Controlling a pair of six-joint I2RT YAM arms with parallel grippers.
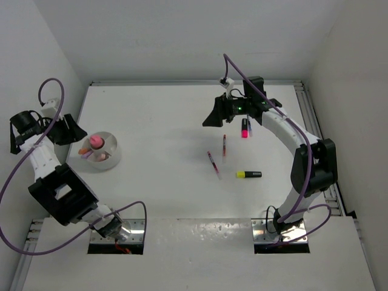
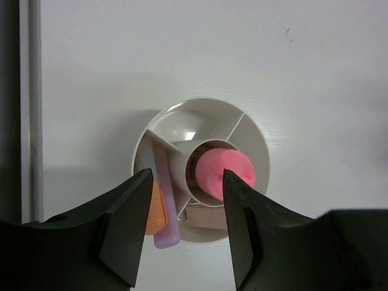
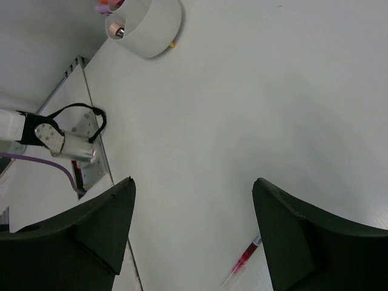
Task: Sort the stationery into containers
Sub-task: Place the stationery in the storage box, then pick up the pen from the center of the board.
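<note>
Well, the left gripper hangs over the round pale grey-white dish at the left of the white table, fingers moderately apart with nothing between them. A stubby pink highlighter stands in the dish's centre cup; an orange highlighter and a lilac pen lie in a side compartment. Just right of the table's middle, the right gripper hovers with fingers wide and empty. Loose on the table near it: a pink-red highlighter, a thin red pen, a second red pen, and nearer, a yellow-black highlighter.
</note>
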